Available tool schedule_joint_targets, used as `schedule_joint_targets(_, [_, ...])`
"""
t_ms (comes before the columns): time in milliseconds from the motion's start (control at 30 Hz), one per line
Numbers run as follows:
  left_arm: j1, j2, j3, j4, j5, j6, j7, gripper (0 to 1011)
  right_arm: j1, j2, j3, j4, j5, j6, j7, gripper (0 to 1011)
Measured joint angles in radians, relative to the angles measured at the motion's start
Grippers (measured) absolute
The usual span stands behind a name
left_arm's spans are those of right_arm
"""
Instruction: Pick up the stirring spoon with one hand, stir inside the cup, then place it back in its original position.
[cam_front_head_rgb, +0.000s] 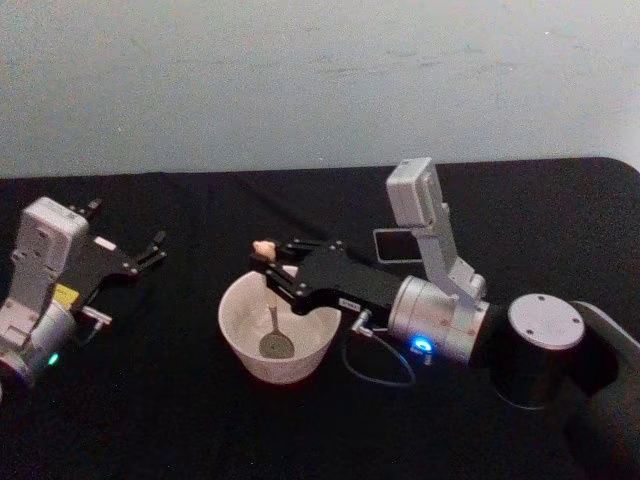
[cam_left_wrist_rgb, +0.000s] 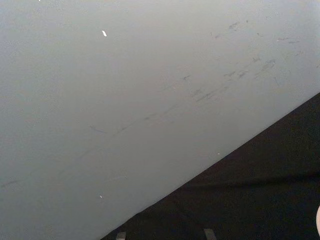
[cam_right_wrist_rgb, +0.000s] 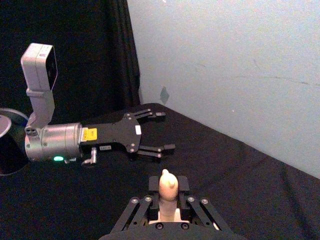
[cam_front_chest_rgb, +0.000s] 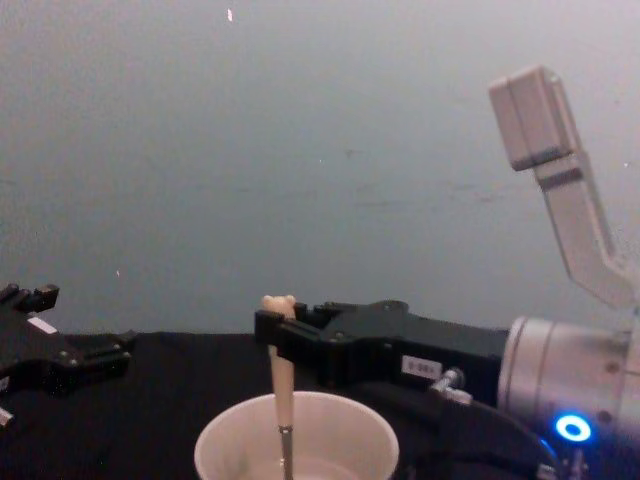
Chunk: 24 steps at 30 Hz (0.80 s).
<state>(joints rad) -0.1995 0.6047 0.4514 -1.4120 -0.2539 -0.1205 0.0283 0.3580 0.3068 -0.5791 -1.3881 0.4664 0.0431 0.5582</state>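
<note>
Beyond the cup (cam_front_head_rgb: 290, 365), the holder (cam_front_head_rgb: 393, 246) stands behind the right pincer (cam_front_head_rgb: 275, 265).

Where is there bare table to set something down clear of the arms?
Bare table lies between the left gripper and the cup, and along the near edge in front of the cup. Crowded: right of the cup, where the right gripper, holding the stirring spoon in the cup, its arm and cable lie before the holder.
</note>
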Motion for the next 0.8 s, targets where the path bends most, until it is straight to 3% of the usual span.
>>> schedule_joint_targets(367, [0.0,0.0,0.0,0.0,0.0,0.0,0.0,1001,0.061,-0.06,-0.016,0.1,-0.015,-0.022,-0.015,224])
schedule_joint_targets(600, [0.0,0.0,0.0,0.0,0.0,0.0,0.0,1001,0.099,-0.085,0.004,0.166,-0.029,-0.042,-0.037,223])
schedule_joint_targets(800, [0.0,0.0,0.0,0.0,0.0,0.0,0.0,1001,0.105,-0.081,0.024,0.178,-0.034,-0.044,-0.046,223])
